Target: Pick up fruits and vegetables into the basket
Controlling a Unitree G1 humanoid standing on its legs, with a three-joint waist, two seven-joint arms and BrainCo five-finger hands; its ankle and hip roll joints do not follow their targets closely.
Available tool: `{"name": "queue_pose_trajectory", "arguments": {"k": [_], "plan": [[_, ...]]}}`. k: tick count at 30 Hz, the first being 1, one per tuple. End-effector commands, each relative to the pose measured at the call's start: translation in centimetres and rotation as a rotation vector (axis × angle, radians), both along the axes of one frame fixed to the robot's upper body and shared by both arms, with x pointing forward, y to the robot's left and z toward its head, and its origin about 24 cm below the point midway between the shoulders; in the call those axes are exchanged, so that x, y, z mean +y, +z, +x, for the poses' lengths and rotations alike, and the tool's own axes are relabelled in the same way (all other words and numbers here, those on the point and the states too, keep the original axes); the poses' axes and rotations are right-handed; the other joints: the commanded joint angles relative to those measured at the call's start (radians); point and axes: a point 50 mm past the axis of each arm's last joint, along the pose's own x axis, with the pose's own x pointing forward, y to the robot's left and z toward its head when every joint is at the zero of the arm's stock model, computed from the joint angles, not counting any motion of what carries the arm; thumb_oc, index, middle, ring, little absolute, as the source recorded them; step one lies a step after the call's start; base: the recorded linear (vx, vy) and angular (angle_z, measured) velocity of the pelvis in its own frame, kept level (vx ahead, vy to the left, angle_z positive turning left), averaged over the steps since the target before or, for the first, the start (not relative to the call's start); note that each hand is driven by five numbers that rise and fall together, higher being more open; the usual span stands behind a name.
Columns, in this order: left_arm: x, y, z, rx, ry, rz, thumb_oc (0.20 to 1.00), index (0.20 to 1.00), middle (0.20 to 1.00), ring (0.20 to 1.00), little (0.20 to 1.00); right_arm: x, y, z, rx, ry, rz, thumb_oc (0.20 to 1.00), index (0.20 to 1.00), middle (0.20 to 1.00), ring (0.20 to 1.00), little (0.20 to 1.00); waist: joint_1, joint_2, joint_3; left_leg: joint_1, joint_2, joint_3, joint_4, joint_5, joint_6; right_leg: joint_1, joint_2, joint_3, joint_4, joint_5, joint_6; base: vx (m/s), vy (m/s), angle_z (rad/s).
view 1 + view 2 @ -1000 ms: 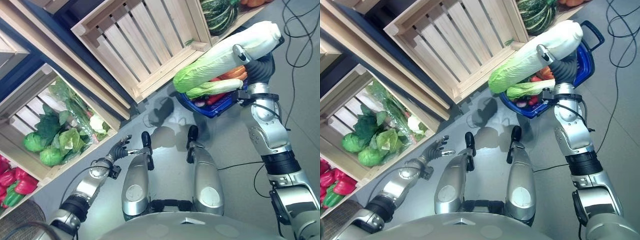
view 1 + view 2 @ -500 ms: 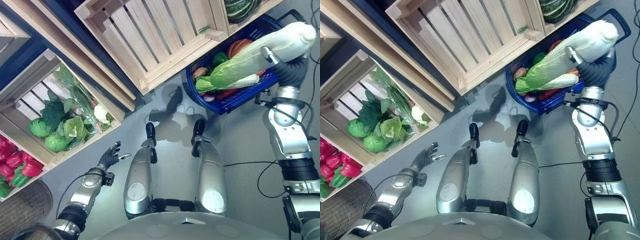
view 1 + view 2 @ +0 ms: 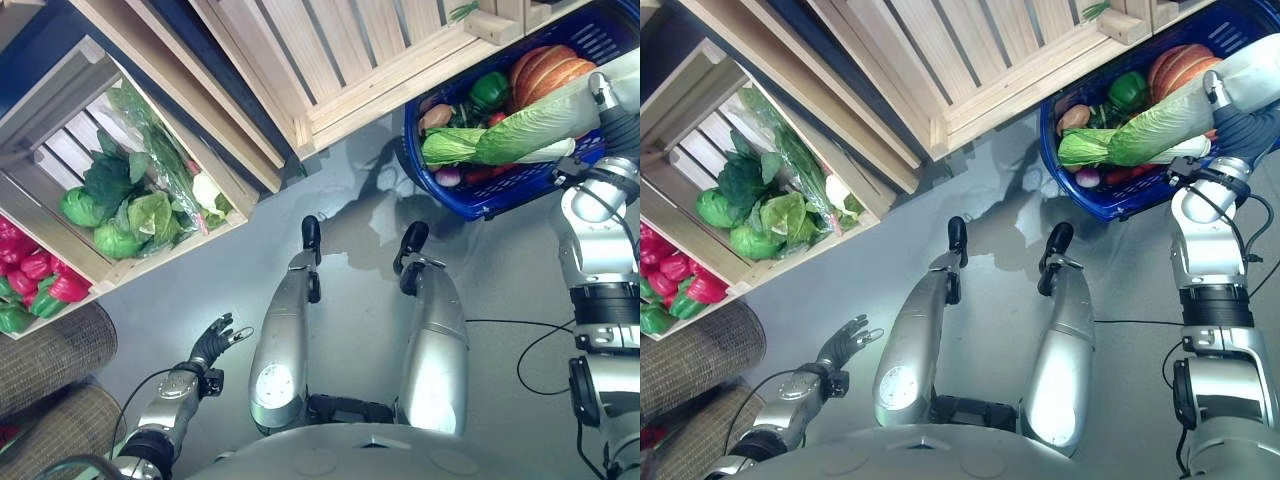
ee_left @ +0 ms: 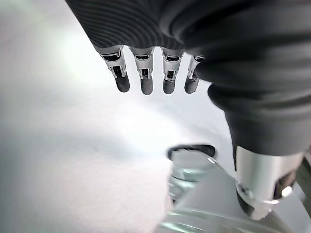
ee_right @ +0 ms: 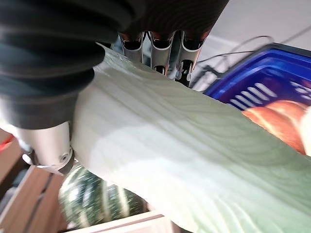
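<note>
My right hand (image 3: pixel 1246 118) is shut on the white end of a long napa cabbage (image 3: pixel 540 118). The cabbage lies tilted over the blue basket (image 3: pixel 440 188), its green leafy end above the vegetables inside. In the right wrist view my fingers (image 5: pixel 163 53) curl round the pale cabbage (image 5: pixel 184 160), with the basket (image 5: pixel 262 73) beyond. The basket holds an orange pumpkin (image 3: pixel 545 68), a green pepper (image 3: pixel 490 88) and a leek (image 3: pixel 450 147). My left hand (image 3: pixel 213 343) hangs open low at the left, its fingers (image 4: pixel 146 82) straight over the grey floor.
An empty wooden crate (image 3: pixel 350 50) stands beside the basket. A second crate (image 3: pixel 60 110) at the left holds leafy greens (image 3: pixel 130 205), with red peppers (image 3: pixel 40 280) next to it. A striped green squash (image 5: pixel 97 204) sits in a crate past the cabbage. Brown woven rolls (image 3: pixel 50 350) lie at the lower left.
The whole picture has shifted, so the camera has moved. Relative to the basket, the cabbage has come further over it, its leafy end now inside the rim. My left hand has drawn back.
</note>
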Motion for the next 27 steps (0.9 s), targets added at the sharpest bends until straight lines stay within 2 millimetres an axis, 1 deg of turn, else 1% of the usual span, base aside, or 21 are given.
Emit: {"name": "queue_pose_trajectory", "arguments": {"k": [1,3,9,12,13,18,20,23,27], "plan": [[0.5,-1.8,-4.6,0.161,0.07,-0.036,1.0,1.0,1.0,1.0,1.0,-1.4,3.5,-1.0,-0.176,0.052,-0.001,0.2,0.2,0.2,0.2,0.2,-0.005,0.038,-0.037,-0.078,-0.004,0.025,0.081,-0.088,0.05,0.001,0.02,-0.017,0.054,-0.077,0.049,-0.01,-0.065,0.05],[0.1,-2.0,-4.6,0.158,0.043,-0.03,1.0,1.0,1.0,1.0,1.0,-1.6,3.4,-0.3,-0.178,0.112,0.046,0.2,0.2,0.2,0.2,0.2,0.002,0.04,-0.037,-0.109,-0.003,0.024,0.09,-0.087,0.05,-0.032,0.017,-0.019,0.073,-0.08,0.045,0.0,-0.06,0.05],[-0.5,-2.2,-4.4,0.167,0.044,-0.037,1.0,1.0,1.0,1.0,1.0,-2.1,3.7,1.1,-0.133,0.172,0.123,0.2,0.2,0.2,0.2,0.2,0.018,0.053,-0.037,-0.169,0.0,0.02,0.101,-0.083,0.052,-0.099,0.011,-0.019,0.099,-0.083,0.04,0.0,-0.047,0.04],[-0.9,-2.3,-4.4,0.177,0.017,-0.053,1.0,1.0,1.0,1.0,1.0,-3.0,3.7,1.8,-0.126,0.215,0.232,0.2,0.2,0.2,0.2,0.2,0.028,0.068,-0.037,-0.211,0.002,0.016,0.112,-0.084,0.053,-0.149,0.002,-0.015,0.125,-0.09,0.037,0.01,-0.032,0.02],[-1.1,-2.4,-4.5,0.179,0.003,-0.054,1.0,1.0,1.0,1.0,1.0,-3.3,3.7,2.0,-0.138,0.229,0.292,0.2,0.2,0.2,0.2,0.2,0.031,0.074,-0.037,-0.227,0.002,0.016,0.119,-0.085,0.053,-0.17,-0.001,-0.011,0.135,-0.092,0.036,0.0,-0.005,0.05],[-1.9,-2.5,-4.6,0.171,-0.038,-0.06,1.0,1.0,1.0,1.0,1.0,-5.0,2.7,2.4,-0.193,0.251,0.54,0.2,0.2,0.2,0.2,0.2,0.042,0.096,-0.037,-0.27,-0.004,0.014,0.13,-0.093,0.055,-0.221,-0.006,-0.002,0.154,-0.098,0.032,0.0,-0.001,0.01],[-2.1,-2.5,-4.6,0.163,-0.039,-0.063,1.0,1.0,1.0,1.0,1.0,-5.3,2.4,2.5,-0.199,0.242,0.582,0.2,0.2,0.2,0.2,0.2,0.046,0.104,-0.037,-0.283,-0.007,0.012,0.136,-0.095,0.056,-0.236,-0.008,0.002,0.161,-0.1,0.031,0.0,0.0,0.0],[-2.4,-2.4,-4.2,0.15,-0.06,-0.071,1.0,1.0,1.0,1.0,1.0,-5.8,2.7,2.6,-0.206,0.243,0.618,0.2,0.2,0.2,0.2,0.2,0.054,0.12,-0.037,-0.309,-0.009,0.011,0.145,-0.1,0.057,-0.267,-0.017,0.008,0.176,-0.103,0.03,0.0,0.001,0.01],[-2.5,-2.1,-4.0,0.138,-0.088,-0.077,1.0,1.0,1.0,1.0,1.0,-6.5,2.3,2.6,-0.174,0.254,0.667,0.2,0.2,0.2,0.2,0.2,0.057,0.133,-0.037,-0.324,-0.014,0.009,0.149,-0.101,0.056,-0.29,-0.019,0.017,0.186,-0.107,0.027,0.0,0.0,0.0]]}}
